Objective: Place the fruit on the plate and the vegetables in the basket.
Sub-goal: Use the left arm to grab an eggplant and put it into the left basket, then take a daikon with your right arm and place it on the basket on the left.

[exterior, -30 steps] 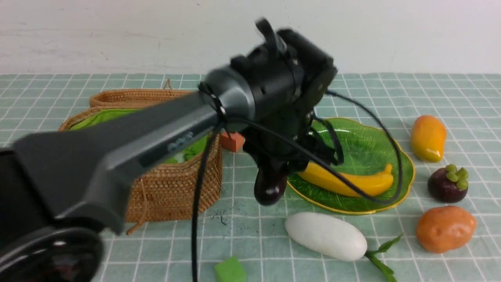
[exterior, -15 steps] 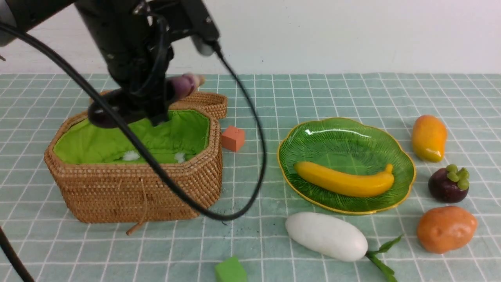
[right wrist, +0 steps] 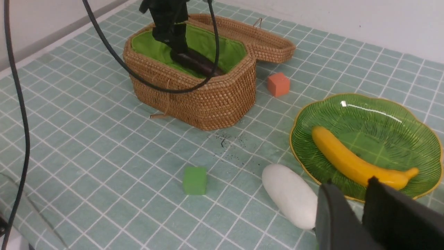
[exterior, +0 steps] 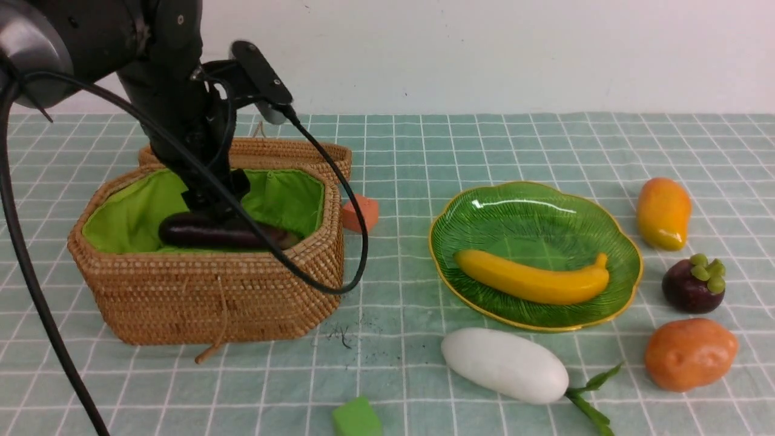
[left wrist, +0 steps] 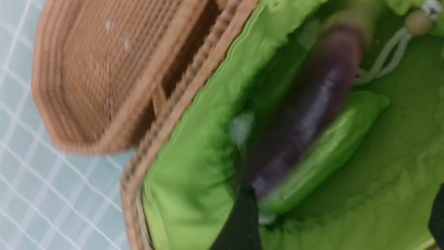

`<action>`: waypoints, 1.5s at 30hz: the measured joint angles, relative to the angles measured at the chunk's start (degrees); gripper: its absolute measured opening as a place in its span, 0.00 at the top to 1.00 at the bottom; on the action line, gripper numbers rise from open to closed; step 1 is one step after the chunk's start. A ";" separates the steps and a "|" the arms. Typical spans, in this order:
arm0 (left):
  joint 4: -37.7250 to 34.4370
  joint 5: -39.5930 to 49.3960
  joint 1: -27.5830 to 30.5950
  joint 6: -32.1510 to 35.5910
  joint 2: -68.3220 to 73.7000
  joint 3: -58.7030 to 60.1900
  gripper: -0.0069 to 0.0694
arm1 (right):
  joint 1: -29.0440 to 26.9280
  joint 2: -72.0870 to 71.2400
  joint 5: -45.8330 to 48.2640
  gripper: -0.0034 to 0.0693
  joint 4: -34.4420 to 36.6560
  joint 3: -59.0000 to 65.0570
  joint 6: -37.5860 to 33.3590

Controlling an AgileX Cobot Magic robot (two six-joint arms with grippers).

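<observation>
Left gripper [exterior: 209, 203] fingers [left wrist: 242, 222] gape empty above eggplant [exterior: 187, 233] in basket [exterior: 206, 297]; banana [exterior: 533, 280] on plate [exterior: 545, 212]; mango [exterior: 663, 212], mangosteen [exterior: 690, 289], radish [exterior: 505, 363], potato [exterior: 690, 353] wait outside.

light: bright, even | shadows: soft | glare: plate [exterior: 521, 203] | left wrist view: motion-blurred

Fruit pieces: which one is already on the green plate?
The long yellow banana lies on the plate; the mango and mangosteen sit on the tablecloth beside it.
</observation>
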 joint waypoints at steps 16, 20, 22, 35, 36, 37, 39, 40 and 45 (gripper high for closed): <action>-11.68 0.48 -8.83 -29.65 -32.32 5.50 0.93 | 0.00 25.14 0.28 0.74 0.12 -2.67 -0.86; -13.20 -0.85 -12.33 -30.03 -42.07 19.24 0.93 | 0.06 33.21 1.02 0.74 0.28 -4.77 -1.54; -14.10 -2.49 -13.88 -30.13 -48.51 27.35 0.93 | 0.06 37.46 1.37 0.73 0.28 -5.18 -1.54; -21.71 -28.14 -15.28 -30.29 -80.72 63.62 0.93 | 7.49 59.91 -6.64 0.44 -4.31 -5.45 -15.37; -21.70 -28.32 -15.28 -30.29 -80.98 63.72 0.93 | 7.56 60.45 -6.83 0.42 -4.89 -5.53 -15.43; -21.84 -29.30 -15.28 -30.29 -81.51 64.15 0.93 | 7.58 61.83 -7.16 0.38 -5.89 -5.83 -15.70; -22.04 -29.99 -15.28 -29.75 -81.85 64.29 0.93 | 7.58 64.54 -7.50 0.31 -7.55 -6.83 -16.01; -22.08 -30.08 -15.28 -29.31 -81.90 64.29 0.93 | 7.62 66.06 -7.74 0.28 -8.06 -7.68 -16.18; -22.15 -30.22 -15.28 -26.66 -81.90 64.58 0.93 | 7.73 70.99 -10.61 0.17 -9.52 -11.28 -16.83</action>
